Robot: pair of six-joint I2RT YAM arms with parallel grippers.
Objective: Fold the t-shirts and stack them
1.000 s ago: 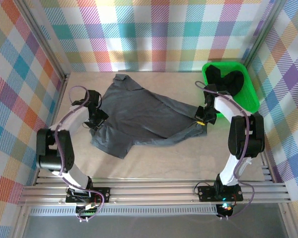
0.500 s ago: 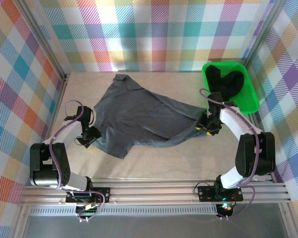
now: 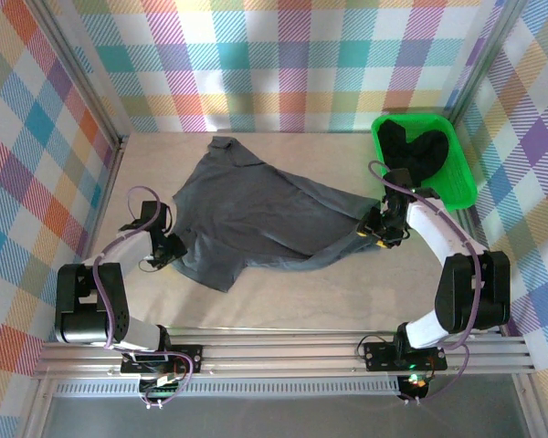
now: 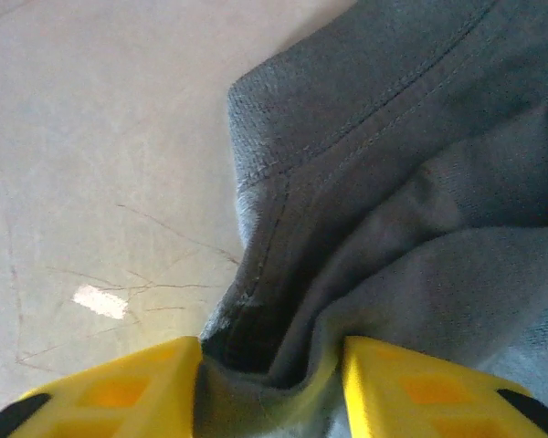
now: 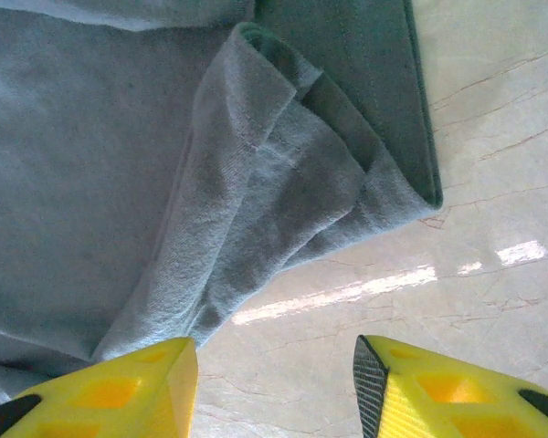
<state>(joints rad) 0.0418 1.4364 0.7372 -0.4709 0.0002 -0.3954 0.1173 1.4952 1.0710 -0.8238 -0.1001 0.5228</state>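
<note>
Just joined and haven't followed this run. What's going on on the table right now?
Two arms are working on a grey t-shirt that lies crumpled, not yet folded, on the table. The left gripper is at its left edge with a fold of cloth between its fingers; whether it is clamped is unclear. The right gripper is at the shirt's right edge, open over bare table, holding nothing. The black shirts sit in the green tray at the far right.

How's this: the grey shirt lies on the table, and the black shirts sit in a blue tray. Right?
Not quite. The tray is bright green, not blue, as the top view shows. The rest holds: the grey shirt lies on the table and the black shirts sit in that tray.
</note>
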